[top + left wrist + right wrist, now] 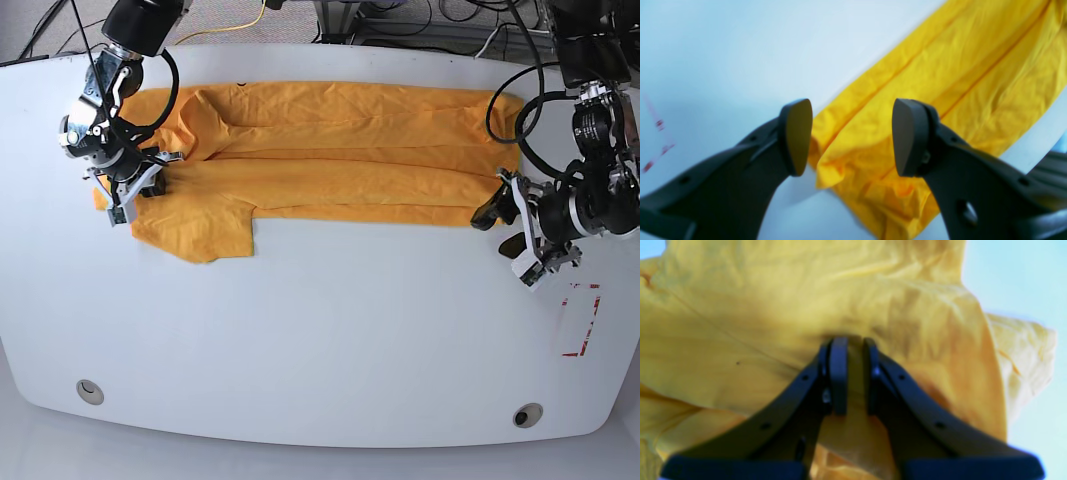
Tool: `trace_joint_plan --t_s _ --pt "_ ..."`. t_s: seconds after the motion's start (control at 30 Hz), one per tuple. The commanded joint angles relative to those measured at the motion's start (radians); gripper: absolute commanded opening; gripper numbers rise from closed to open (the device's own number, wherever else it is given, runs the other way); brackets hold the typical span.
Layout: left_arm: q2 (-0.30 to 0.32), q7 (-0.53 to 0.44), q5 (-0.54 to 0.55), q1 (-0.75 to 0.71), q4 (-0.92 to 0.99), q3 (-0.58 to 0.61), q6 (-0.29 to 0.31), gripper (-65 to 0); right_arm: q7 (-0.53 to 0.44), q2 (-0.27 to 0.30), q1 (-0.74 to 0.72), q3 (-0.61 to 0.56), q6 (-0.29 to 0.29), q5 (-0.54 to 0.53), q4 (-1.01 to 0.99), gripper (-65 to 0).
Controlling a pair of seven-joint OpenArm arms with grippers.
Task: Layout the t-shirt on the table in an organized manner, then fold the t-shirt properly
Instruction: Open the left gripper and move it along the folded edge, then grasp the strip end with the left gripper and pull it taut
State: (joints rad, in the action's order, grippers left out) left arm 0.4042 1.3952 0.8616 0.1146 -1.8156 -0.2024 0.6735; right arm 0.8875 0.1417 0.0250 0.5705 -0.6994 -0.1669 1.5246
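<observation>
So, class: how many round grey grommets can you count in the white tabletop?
2: one round grey grommet near the front left corner, the other near the front right. The orange-yellow t-shirt may hide more.

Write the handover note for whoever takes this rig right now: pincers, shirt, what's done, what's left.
Right pincer: shut on the t-shirt, pinching cloth at the sleeve end.
Left pincer: open, holding nothing, poised just off the hem end, with the cloth edge showing between its fingertips.
T-shirt: lies stretched lengthwise across the far half of the table, already doubled into a long band, one sleeve sticking out toward the near side.
Done: shirt spread out, and the lengthwise fold appears made.
Left: take the hem end with the left pincer, tuck the sleeve, fold the band crosswise, smooth wrinkles.
</observation>
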Motion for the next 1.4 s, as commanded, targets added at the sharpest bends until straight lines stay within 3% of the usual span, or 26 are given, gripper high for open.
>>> trace_joint_plan --t_s 0.0,0.27,0.53,0.7,0.97,1.23,1.37 --pt "0.014 0.001 -0.045 0.013 0.049 -0.006 -0.054 -29.2 -0.015 -0.004 -0.02 0.004 0.001 -0.003 0.015 -56.9" --pt "-0.026 -0.046 -0.175 0.029 0.178 -0.004 -0.114 -29.0 -0.015 -0.015 -0.033 0.004 0.001 -0.001 0.015 -56.9" --pt "-0.069 -0.075 -0.327 0.041 0.257 0.013 -0.12 -28.9 -0.015 -0.037 -0.035 0.003 0.001 -0.001 0.015 -56.9" --pt "-0.075 -0.158 -0.382 0.041 0.313 0.08 -0.12 -28.9 -0.017 -0.04 -0.035 0.003 0.001 -0.001 0.015 -56.9" --pt "-0.075 -0.165 -0.399 0.041 0.34 0.139 -0.117 -29.0 -0.047 -0.04 -0.043 0.004 0.001 -0.001 0.015 -56.9" --pt "-0.038 -0.147 -0.399 0.032 0.34 0.154 -0.038 -29.9 -0.058 -0.037 -0.046 0.004 0.001 -0.001 0.014 -56.9" --pt "-0.032 -0.095 -0.399 0.027 0.336 0.151 0.007 -36.9 -0.058 -0.035 -0.047 0.004 0.001 -0.001 0.014 -56.9"
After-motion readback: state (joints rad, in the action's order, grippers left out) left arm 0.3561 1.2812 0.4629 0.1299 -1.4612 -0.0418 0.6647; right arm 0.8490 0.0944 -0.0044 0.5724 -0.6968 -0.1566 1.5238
